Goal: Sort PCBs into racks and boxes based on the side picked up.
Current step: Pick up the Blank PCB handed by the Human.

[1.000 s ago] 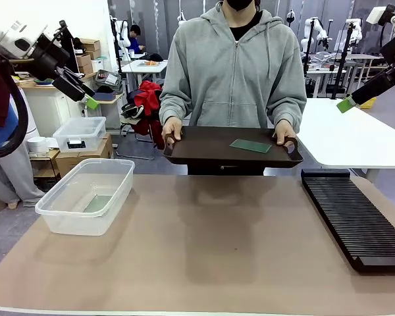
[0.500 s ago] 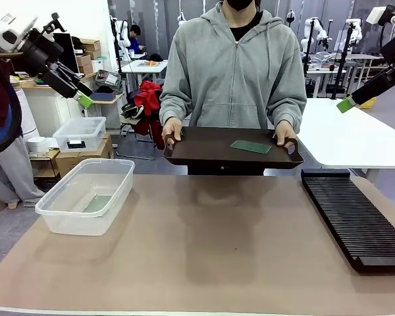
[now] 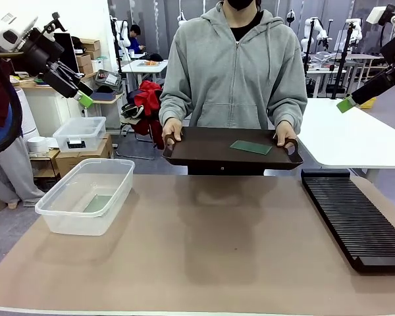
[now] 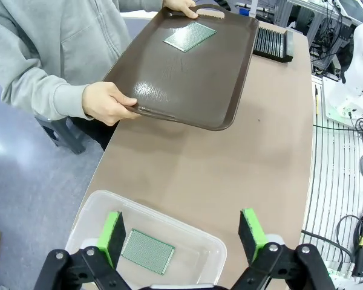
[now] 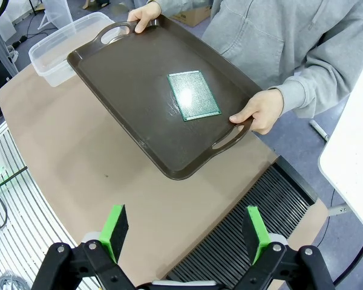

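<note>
The brown tray (image 3: 204, 157) is the thing to steer by; a person holds it level over the far edge of the bench (image 3: 217, 263), one hand (image 3: 172, 129) on the handle at the box end and the other hand (image 3: 284, 134) on the handle at the rack end; one PCB (image 3: 251, 146) lies flat on the tray, nearer the rack end, with nothing touching it; a second PCB (image 4: 147, 251) lies flat on the floor of the clear box (image 3: 122, 164), which stands on the bench to the robot's left of the tray; the black rack (image 3: 355, 217) lies on the bench at the tray's other side; little has changed in the last second: the left gripper (image 4: 181, 234) has swung up and farther from the tray, then stopped high above the box, its fingers spread wide with nothing between them; the right gripper (image 5: 186, 228) has not shifted, hanging high on the rack side of the tray, fingers likewise spread and empty; tray, hands and both boards lie as they did; I read this as one board already sorted and the left arm cleared away, so the board on the tray looks next, its picked-up face deciding between rack and box.
</note>
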Tool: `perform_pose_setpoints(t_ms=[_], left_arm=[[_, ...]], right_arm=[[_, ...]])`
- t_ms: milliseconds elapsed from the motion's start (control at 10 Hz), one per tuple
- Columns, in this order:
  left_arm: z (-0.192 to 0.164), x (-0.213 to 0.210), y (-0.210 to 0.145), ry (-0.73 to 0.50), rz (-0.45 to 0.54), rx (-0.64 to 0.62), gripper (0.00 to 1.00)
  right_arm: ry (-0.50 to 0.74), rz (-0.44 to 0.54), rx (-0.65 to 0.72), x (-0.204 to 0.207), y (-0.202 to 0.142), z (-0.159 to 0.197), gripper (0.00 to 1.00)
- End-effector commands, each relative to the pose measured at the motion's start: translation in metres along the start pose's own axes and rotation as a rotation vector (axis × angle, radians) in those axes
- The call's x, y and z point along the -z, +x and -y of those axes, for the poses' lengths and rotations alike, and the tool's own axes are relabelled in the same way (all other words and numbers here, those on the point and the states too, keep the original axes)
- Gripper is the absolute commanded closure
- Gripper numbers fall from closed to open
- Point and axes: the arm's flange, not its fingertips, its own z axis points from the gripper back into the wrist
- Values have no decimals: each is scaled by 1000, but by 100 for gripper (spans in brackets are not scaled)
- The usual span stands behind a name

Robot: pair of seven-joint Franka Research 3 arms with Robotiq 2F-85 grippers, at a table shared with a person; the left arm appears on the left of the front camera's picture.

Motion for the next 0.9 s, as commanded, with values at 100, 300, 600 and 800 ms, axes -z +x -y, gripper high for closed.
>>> perform_pose_setpoints(t_ms=[100,300,600,800], left_arm=[[-2,2,1,12,-3,17,0],[-2,2,1,12,-3,17,0],[-2,2,1,12,-3,17,0],[0,0,0,0,0,0,0]], right_arm=[[1,-1,2,1,-1,0,0],[1,-1,2,1,-1,0,0],[1,-1,2,1,-1,0,0],[1,-1,2,1,-1,0,0]])
